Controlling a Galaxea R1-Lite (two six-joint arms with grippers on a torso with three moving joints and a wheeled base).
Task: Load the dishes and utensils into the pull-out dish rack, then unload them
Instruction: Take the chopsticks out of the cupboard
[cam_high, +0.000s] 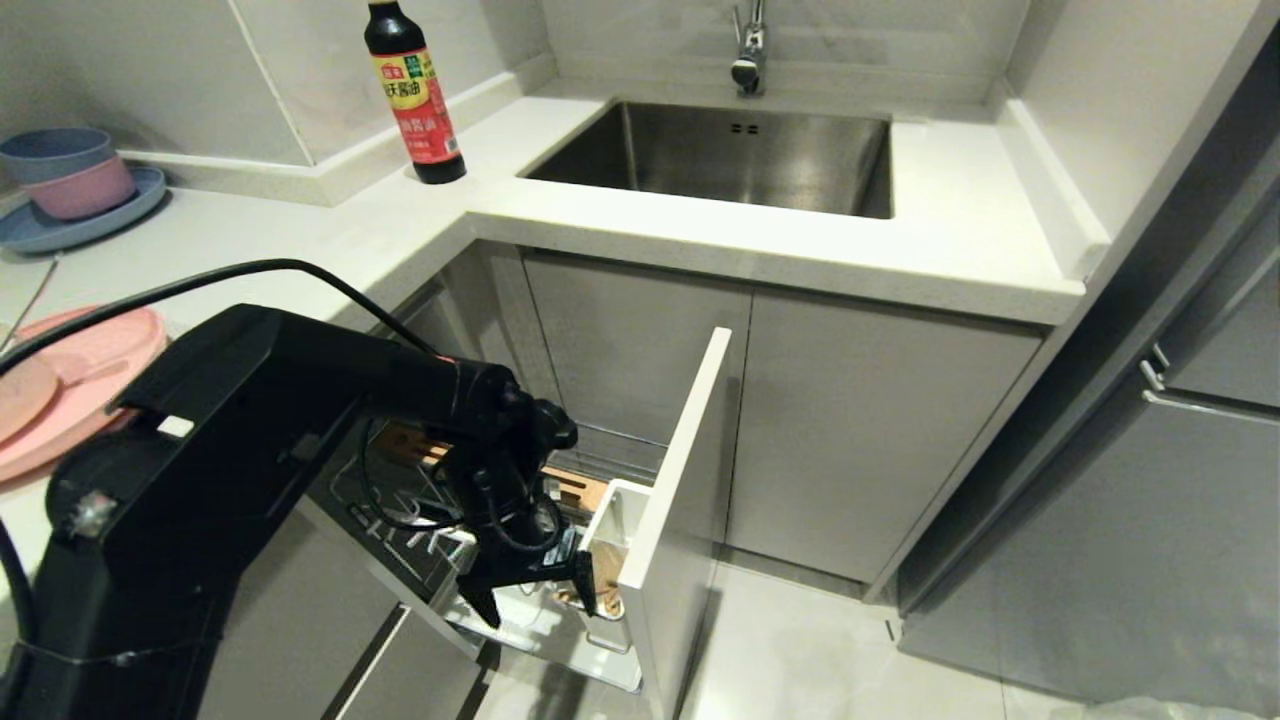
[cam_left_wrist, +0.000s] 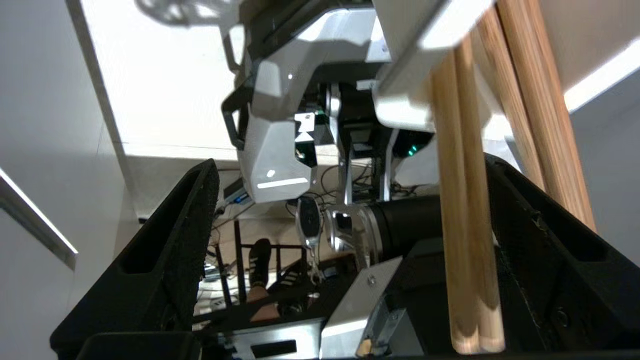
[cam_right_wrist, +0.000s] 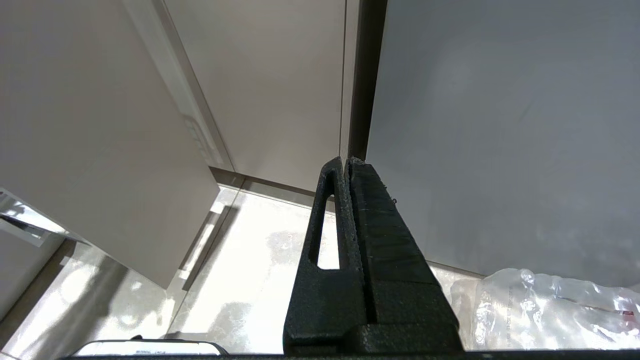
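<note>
The pull-out dish rack (cam_high: 612, 640) stands drawn out from under the counter behind its grey cabinet front (cam_high: 680, 480). Its wooden strip (cam_high: 582, 490) and white utensil cup (cam_high: 606, 520) show. My left gripper (cam_high: 538, 605) hangs open beside the cup. In the left wrist view the chopsticks (cam_left_wrist: 465, 225) stand upright between the open fingers of the left gripper (cam_left_wrist: 350, 165), close to one finger (cam_left_wrist: 525, 240), with no grip on them. The pink plate (cam_high: 100, 400) lies on the counter at the left. A slim handle, perhaps the spoon (cam_high: 35, 295), lies beside it. My right gripper (cam_right_wrist: 346, 162) is parked shut.
Blue and pink stacked bowls (cam_high: 65, 170) sit on a blue plate at the back left. A soy sauce bottle (cam_high: 415, 90) stands by the sink (cam_high: 720, 150). A clear plastic bag (cam_right_wrist: 545, 310) lies on the floor near the right gripper. A person's shoes (cam_left_wrist: 260, 260) show behind the robot.
</note>
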